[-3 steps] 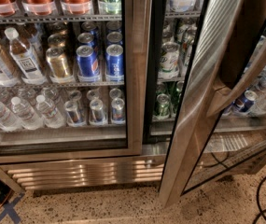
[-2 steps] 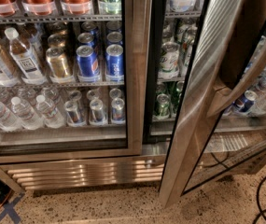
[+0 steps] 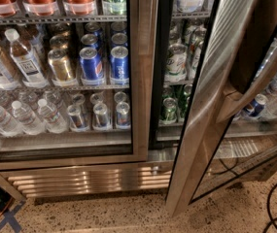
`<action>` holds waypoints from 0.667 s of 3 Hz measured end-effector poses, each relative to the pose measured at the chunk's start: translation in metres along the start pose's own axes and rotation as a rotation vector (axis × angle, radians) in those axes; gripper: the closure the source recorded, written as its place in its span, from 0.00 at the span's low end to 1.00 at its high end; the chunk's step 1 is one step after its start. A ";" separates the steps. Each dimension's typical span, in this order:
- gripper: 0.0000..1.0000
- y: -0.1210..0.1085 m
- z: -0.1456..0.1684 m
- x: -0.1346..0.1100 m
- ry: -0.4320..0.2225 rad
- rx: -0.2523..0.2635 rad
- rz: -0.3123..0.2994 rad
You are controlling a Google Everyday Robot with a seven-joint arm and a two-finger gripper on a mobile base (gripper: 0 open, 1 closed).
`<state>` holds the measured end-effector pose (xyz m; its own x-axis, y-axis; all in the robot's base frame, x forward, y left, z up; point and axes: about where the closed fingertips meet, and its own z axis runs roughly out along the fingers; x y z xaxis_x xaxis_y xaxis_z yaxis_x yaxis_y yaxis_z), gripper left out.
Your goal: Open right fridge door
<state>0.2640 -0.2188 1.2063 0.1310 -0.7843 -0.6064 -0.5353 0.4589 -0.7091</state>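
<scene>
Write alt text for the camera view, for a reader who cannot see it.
The right fridge door, glass in a steel frame, stands swung open toward the camera, with the gripper out of view. The left door is shut over shelves of cans and water bottles.

Bright interior light — glare streaks on right fridge door (image 3: 210,106); tool (image 3: 251,62) out of view.

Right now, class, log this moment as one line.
task: open right fridge door | right fridge door: ajar | gripper: out of view | left door: shut
</scene>
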 end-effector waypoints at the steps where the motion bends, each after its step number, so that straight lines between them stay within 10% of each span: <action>1: 0.00 0.000 0.000 0.000 0.000 0.000 0.000; 2: 0.00 0.000 0.000 0.000 0.000 0.000 0.000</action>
<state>0.2640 -0.2188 1.2063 0.1310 -0.7843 -0.6064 -0.5353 0.4589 -0.7091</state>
